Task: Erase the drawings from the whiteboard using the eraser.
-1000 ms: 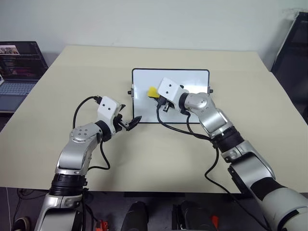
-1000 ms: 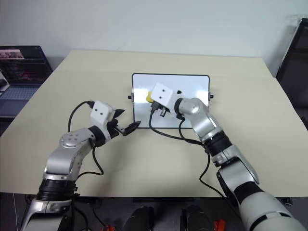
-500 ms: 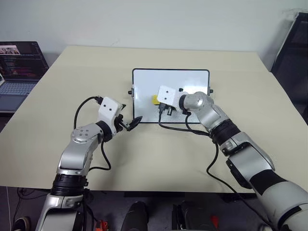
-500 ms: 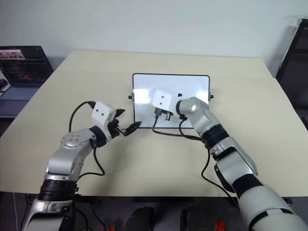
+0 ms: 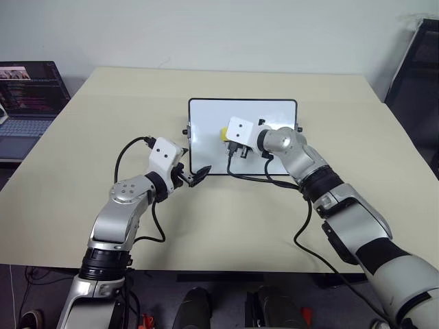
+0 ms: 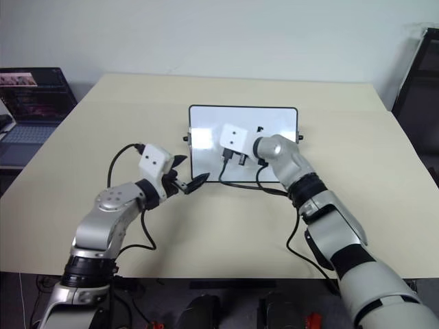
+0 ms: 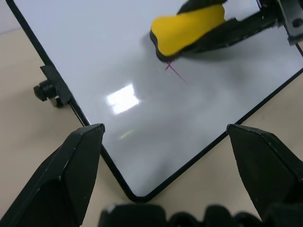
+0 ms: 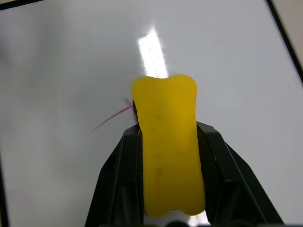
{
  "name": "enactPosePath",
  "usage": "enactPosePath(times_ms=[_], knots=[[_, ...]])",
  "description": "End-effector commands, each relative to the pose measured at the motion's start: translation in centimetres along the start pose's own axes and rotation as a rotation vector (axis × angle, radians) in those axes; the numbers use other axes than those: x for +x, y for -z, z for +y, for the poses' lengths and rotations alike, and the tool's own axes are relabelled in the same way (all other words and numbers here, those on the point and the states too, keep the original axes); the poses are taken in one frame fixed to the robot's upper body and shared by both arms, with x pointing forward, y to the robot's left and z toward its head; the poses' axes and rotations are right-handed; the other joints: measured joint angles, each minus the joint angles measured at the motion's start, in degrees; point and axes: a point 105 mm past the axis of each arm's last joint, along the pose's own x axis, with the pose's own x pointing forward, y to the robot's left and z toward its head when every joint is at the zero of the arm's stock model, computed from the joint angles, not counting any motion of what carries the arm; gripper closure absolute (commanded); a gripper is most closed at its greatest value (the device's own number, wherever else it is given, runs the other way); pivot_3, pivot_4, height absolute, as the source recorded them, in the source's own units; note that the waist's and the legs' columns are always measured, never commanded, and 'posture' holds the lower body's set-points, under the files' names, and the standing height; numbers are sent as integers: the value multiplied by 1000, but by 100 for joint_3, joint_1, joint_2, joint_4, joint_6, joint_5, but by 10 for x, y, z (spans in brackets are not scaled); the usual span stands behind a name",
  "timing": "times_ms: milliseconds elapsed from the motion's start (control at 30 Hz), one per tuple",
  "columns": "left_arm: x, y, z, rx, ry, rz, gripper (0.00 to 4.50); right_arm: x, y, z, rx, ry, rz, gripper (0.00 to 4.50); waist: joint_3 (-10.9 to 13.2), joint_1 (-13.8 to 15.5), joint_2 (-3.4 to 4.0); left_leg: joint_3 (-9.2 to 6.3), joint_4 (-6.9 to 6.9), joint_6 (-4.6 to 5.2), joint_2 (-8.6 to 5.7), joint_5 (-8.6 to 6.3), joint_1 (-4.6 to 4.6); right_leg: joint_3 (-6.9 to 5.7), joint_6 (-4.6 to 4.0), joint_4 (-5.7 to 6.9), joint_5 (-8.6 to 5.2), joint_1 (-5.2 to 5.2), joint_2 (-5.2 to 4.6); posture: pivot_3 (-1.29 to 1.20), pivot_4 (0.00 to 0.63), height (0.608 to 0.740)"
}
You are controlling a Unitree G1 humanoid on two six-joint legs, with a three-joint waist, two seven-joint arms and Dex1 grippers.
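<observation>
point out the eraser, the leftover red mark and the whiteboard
eraser (image 8: 166, 142), right wrist view, middle of its yellow top
red mark (image 8: 110, 119), right wrist view, along the thin stroke
whiteboard (image 7: 99, 61), left wrist view, bare white face

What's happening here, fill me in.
The right gripper is shut on the yellow eraser and holds it on the whiteboard, right at a thin red stroke left of the drawings. The left gripper is open at the board's near corner, holding nothing.

Head cameras overlook whiteboard (image 5: 243, 120); wrist cameras close.
</observation>
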Motion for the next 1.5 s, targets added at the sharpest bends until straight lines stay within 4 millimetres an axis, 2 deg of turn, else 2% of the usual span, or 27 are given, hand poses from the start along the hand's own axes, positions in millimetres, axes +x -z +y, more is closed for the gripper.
enactPosePath(times_ms=[33,100,267,333,467,600,700,833,933,1000,1100,1333,1400,1500], knots=[[0,-19,-2,40,7,-53,0,-2,15,18,-31,-95,55,3379,0,-3,0,0,0,0,0,0,1,0,0,3,0,0,0,0,150,740],[0,-19,-2,39,8,-52,0,-3,15,16,-60,-80,60,3379,0,-7,0,1,1,0,0,0,11,0,0,11,0,3,1,0,150,740],[-1,-20,-3,39,13,-51,0,-5,0,-27,-116,182,26,3379,0,-16,0,10,1,0,1,1,35,6,1,24,-1,12,4,0,150,740],[-1,-20,-3,39,13,-51,0,-5,-2,-33,-109,210,20,3379,1,-17,0,12,1,0,2,4,37,10,1,26,-1,12,5,0,150,740],[-1,-19,-3,38,11,-49,0,-2,6,-22,-99,137,47,3379,0,-17,0,13,-2,-1,1,6,37,12,0,23,-1,13,5,0,150,740],[-2,-20,-3,36,9,-51,0,0,15,5,-102,-22,69,3380,0,-30,-1,13,-7,-1,2,5,36,15,-1,22,-2,11,5,0,150,740],[-2,-19,-3,36,8,-50,0,0,10,18,-127,-91,50,3380,0,-44,-1,11,-5,-1,2,5,38,14,-1,23,-2,13,5,0,150,740],[-2,-18,-2,36,7,-48,0,2,-1,6,-138,-7,18,3380,0,-85,-1,12,-3,-1,2,6,40,13,-1,24,-2,14,5,0,150,740],[-3,-18,-2,37,8,-46,0,2,-20,-13,-155,117,-49,3380,0,-118,0,11,-3,-1,4,6,40,14,-1,25,-2,14,6,0,150,740],[-3,-17,-2,38,9,-45,0,3,-28,-16,-165,141,-77,3380,1,-129,0,12,-4,-1,4,6,39,15,-1,25,-2,10,6,0,150,740],[-3,-16,-2,38,11,-43,0,7,-34,-7,-172,106,-96,3380,1,-134,0,13,-9,-1,3,5,37,16,-1,22,-2,8,6,0,150,740],[-4,-15,-2,37,9,-41,0,12,-21,29,-185,-79,-47,3380,1,-132,0,8,-15,-2,3,3,26,17,-5,10,-5,2,4,0,150,740],[-4,-15,-2,37,9,-41,0,11,-21,21,-175,-29,-45,3380,1,-133,0,9,-14,-2,3,3,27,17,-5,11,-5,3,4,0,150,740],[-4,-15,-2,36,10,-41,0,9,-27,-5,-156,102,-51,3380,1,-134,0,7,-11,-2,3,4,29,17,-5,18,-5,3,4,0,150,740]])
